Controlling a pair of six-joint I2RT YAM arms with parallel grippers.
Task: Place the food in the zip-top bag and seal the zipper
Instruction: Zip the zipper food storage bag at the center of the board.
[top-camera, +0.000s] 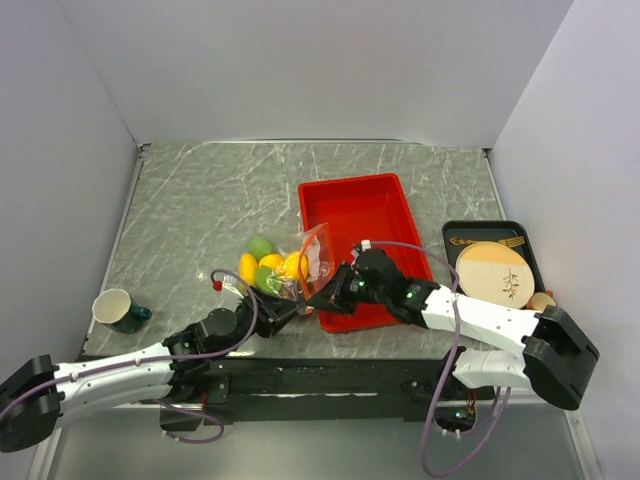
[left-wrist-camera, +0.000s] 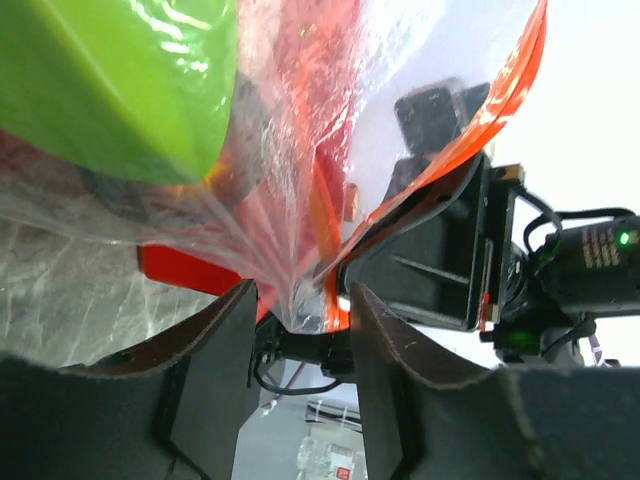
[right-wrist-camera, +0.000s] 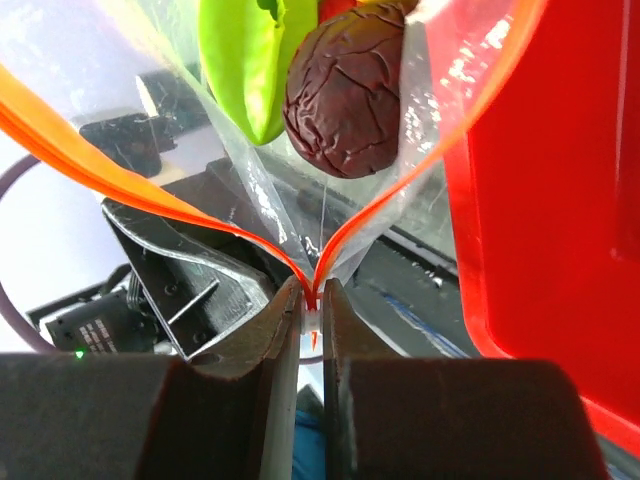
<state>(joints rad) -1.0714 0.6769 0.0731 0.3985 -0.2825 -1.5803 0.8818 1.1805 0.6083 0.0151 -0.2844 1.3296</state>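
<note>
The zip-top bag (top-camera: 300, 262) lies left of the red tray, holding yellow, orange and green food (top-camera: 270, 264). In the right wrist view a green piece (right-wrist-camera: 245, 60) and a dark red piece (right-wrist-camera: 345, 90) show through the plastic. My right gripper (right-wrist-camera: 312, 295) is shut on the end of the orange-red zipper (right-wrist-camera: 150, 195), whose two strips spread apart above the jaws. My left gripper (left-wrist-camera: 302, 300) stands open, with the bag's gathered plastic (left-wrist-camera: 290, 250) between its fingers. A green piece (left-wrist-camera: 110, 80) fills that view's top left. Both grippers (top-camera: 305, 297) meet at the bag's near corner.
The red tray (top-camera: 355, 215) lies right of the bag, its near edge under my right gripper. A black tray with a tan plate (top-camera: 493, 272) and cutlery sits at the right. A green mug (top-camera: 118, 310) stands near the left edge. Walls surround the table.
</note>
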